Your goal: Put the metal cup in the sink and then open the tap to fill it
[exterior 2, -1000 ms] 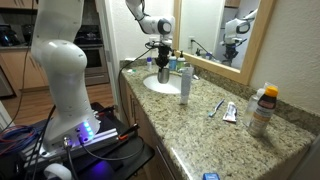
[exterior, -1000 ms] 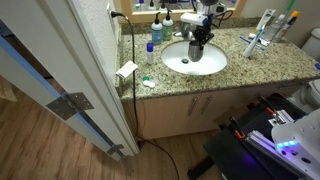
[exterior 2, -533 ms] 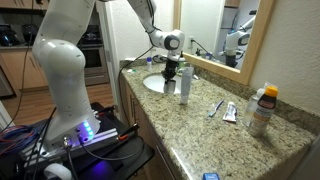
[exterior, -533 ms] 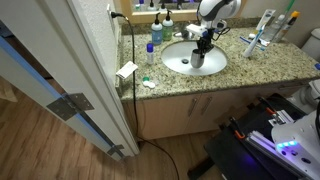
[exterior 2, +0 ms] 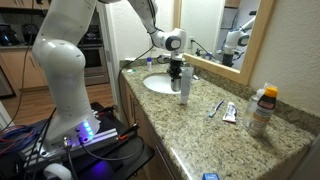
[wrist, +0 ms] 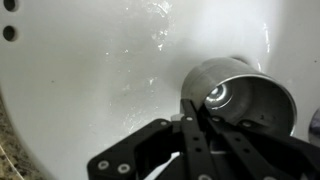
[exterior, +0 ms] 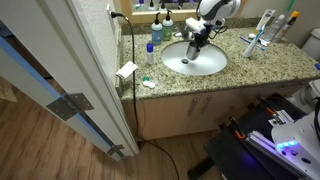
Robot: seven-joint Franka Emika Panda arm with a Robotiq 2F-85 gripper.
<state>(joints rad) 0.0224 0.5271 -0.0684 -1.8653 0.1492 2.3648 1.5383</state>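
- Gripper fingers nearly together, pinching the cup wall at its left rim.
- Cup mouth faces wrist cam; most of it lies right of fingers, over the sink (contact w/ porcelain unclear).
- In both exterior views gripper hangs low over sink.

A speckled beige granite countertop runs beneath a wood-framed mirror. On the countertop stand a small blue-and-white bottle, a clear bottle and an orange-capped bottle. A toothpaste tube lies flat on it. A white card sits at its edge. Below it are wood cabinet doors.
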